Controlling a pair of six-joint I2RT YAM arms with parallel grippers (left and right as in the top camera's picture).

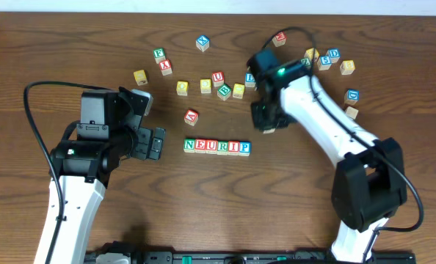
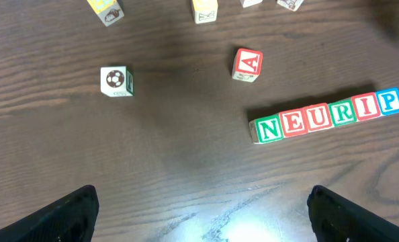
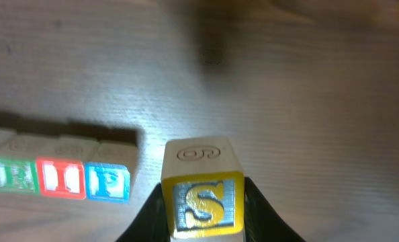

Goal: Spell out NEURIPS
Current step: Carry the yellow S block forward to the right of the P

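Observation:
Six pale-wood letter cubes stand in a row reading NEURIP (image 1: 216, 147) at the table's middle; the same row (image 2: 327, 117) lies upper right in the left wrist view. Its blue P end (image 3: 107, 181) is at the left of the right wrist view. My right gripper (image 3: 203, 218) is shut on a yellow-framed S cube (image 3: 203, 198), held above the table to the right of the P. Overhead, that gripper (image 1: 266, 123) hangs up and right of the row's end. My left gripper (image 1: 156, 143) stands open and empty left of the N, its fingertips (image 2: 72, 215) wide apart.
Loose letter cubes lie scattered behind the row: a red A cube (image 1: 191, 116), a cluster (image 1: 222, 86) behind it, others at back left (image 1: 159, 57) and back right (image 1: 328, 59). A cube with a football picture (image 2: 115, 81) sits near my left gripper.

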